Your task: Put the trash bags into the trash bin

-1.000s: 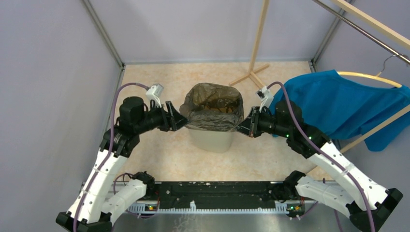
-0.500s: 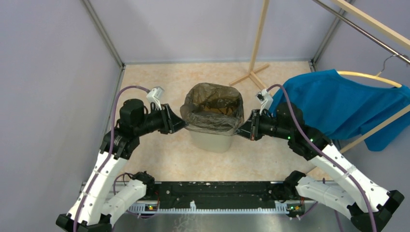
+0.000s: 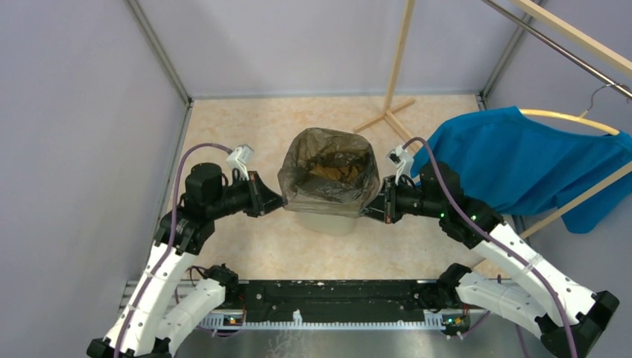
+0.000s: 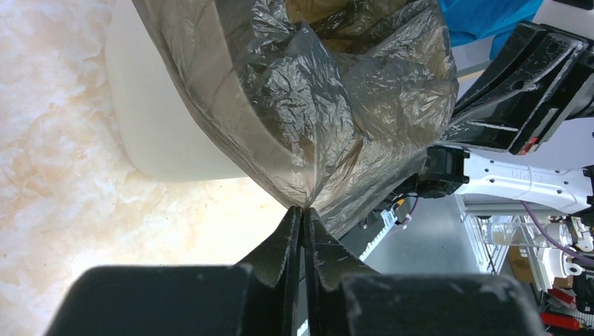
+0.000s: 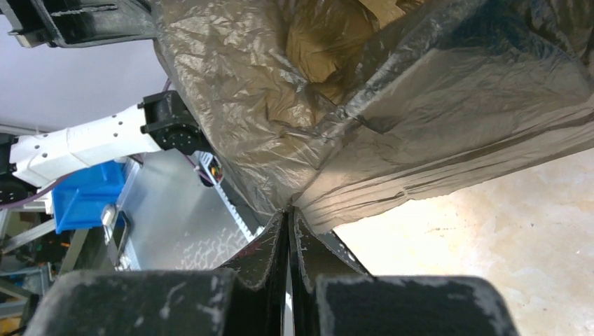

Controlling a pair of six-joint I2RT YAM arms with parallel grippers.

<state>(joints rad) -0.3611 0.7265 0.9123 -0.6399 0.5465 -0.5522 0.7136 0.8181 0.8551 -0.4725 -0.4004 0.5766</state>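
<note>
A wrinkly grey-brown trash bag sits in and over the cream trash bin at the middle of the floor, its mouth spread wide. My left gripper is shut on the bag's lower left edge. In the left wrist view its jaws pinch a fold of the bag at the tips of the gripper, with the bin beside it. My right gripper is shut on the bag's lower right edge. Film of the bag fans out from the shut gripper in the right wrist view.
A blue garment hangs on a hanger at the right, close behind my right arm. A wooden stand rises behind the bin. Grey walls close in the left and back. A black rail runs along the near edge.
My left gripper has closed on the bag's left edge. Both grippers have moved down and toward the near side, drawing the bag's edge lower over the bin.
</note>
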